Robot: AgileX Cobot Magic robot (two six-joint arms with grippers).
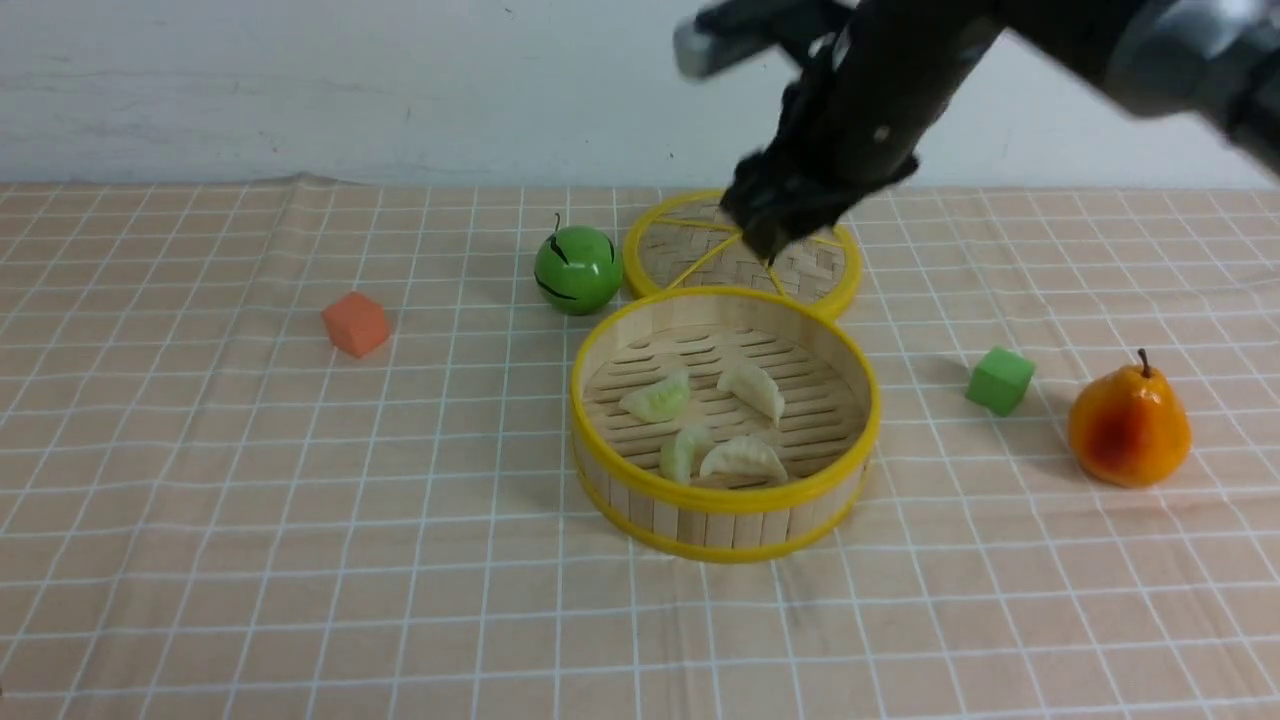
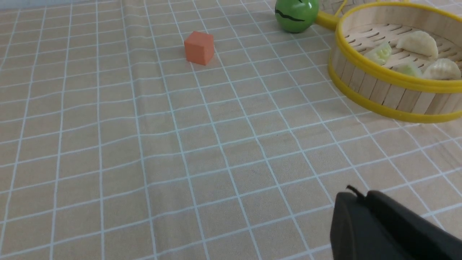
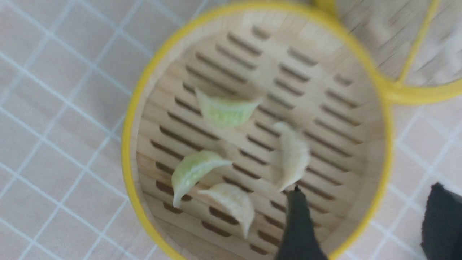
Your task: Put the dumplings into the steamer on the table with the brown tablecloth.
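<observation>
dumplings (image 1: 752, 388) lie in the steamer (image 1: 720, 497); right fingers (image 3: 297, 224) spread, left fingers (image 2: 361, 224) seemingly pressed together.

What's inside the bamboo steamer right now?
Four dumplings lie on the steamer's slatted floor: two green dumplings and two white dumplings. From the front, the near wall hides a strip of floor; nothing else shows inside.

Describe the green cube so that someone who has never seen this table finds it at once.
Start at the round bamboo steamer in the middle of the table. On the robot's right of it, between it and the orange-yellow pear, sits the green cube. It is the only green block: the round green fruit lies on the steamer's left, and the other cube is orange.
</observation>
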